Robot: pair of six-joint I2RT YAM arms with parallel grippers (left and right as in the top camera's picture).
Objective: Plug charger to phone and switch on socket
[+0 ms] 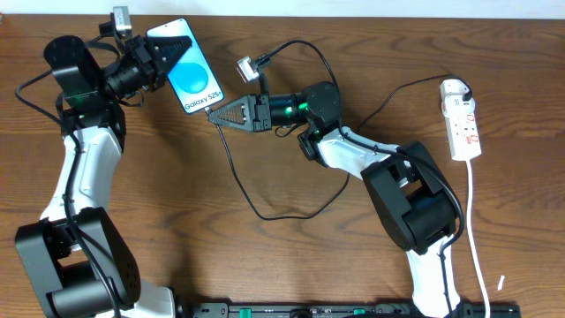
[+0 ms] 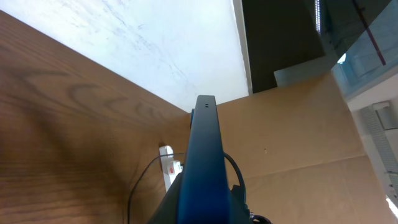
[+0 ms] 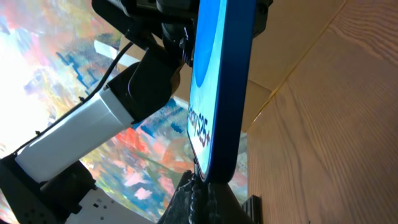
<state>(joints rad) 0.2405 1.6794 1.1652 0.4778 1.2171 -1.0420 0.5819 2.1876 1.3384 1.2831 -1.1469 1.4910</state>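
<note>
The phone (image 1: pixel 189 68), light blue screen up, is held off the table at the upper left with my left gripper (image 1: pixel 163 55) shut on its far end. My right gripper (image 1: pixel 214 115) is shut on the tip of the charger (image 1: pixel 265 216) and presses against the phone's lower edge. In the right wrist view the closed fingers (image 3: pixel 202 190) meet the bottom edge of the phone (image 3: pixel 217 93); the connector itself is hidden. The thin black cable loops across the table to the socket (image 1: pixel 464 119), a white strip at the far right. The left wrist view shows the phone (image 2: pixel 205 162) edge-on.
The socket's white cord (image 1: pixel 477 238) runs down the right side of the table. My right arm (image 1: pixel 388 177) stretches across the middle. In the left wrist view the socket (image 2: pixel 168 171) lies far ahead, with a cardboard wall (image 2: pixel 298 137) behind the table.
</note>
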